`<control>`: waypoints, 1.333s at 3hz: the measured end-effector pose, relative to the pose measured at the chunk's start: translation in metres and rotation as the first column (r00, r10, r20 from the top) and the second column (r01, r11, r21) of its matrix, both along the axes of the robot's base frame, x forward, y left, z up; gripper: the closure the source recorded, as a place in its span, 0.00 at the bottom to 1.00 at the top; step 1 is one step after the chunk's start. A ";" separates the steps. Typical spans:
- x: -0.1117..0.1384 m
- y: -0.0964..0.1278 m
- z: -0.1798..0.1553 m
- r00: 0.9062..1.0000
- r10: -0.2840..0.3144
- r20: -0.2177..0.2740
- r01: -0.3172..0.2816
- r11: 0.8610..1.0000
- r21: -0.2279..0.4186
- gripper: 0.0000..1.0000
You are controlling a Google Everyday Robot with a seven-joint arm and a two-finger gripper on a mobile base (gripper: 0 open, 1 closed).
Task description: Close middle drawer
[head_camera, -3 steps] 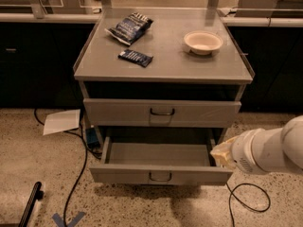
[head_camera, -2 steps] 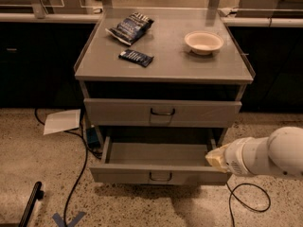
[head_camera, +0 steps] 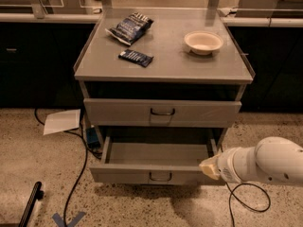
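The middle drawer is the wide, shallow grey drawer pulled well out of the cabinet. It looks empty inside, and its small dark loop handle sits at the centre of its front. The taller top drawer above it is pushed in. The lowest drawer is hidden beneath the open one. My gripper shows as a cream tip on the white arm. It is at the right front corner of the middle drawer, level with its front panel, touching or nearly touching it.
On the cabinet top lie a chip bag, a dark snack bar and a white bowl. A sheet of paper and cables lie on the floor at the left. A cable loop lies under my arm.
My arm has moved down, bringing the gripper from beside the drawer's right edge to its right front corner. The drawer has not visibly moved.
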State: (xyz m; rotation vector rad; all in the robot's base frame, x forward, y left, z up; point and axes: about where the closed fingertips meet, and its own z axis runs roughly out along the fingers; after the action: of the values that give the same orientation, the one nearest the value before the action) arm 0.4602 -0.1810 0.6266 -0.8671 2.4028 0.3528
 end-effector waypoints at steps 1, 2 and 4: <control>-0.005 0.000 -0.033 0.998 -0.022 -0.064 0.024 0.999 0.027 1.00; -0.005 -0.002 -0.081 0.990 -0.065 -0.125 0.071 0.997 0.044 1.00; 0.014 -0.005 -0.147 0.981 -0.105 -0.161 0.116 0.991 0.060 1.00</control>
State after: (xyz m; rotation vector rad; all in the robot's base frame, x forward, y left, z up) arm 0.4739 -0.1857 0.4793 -0.6947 2.5554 0.4743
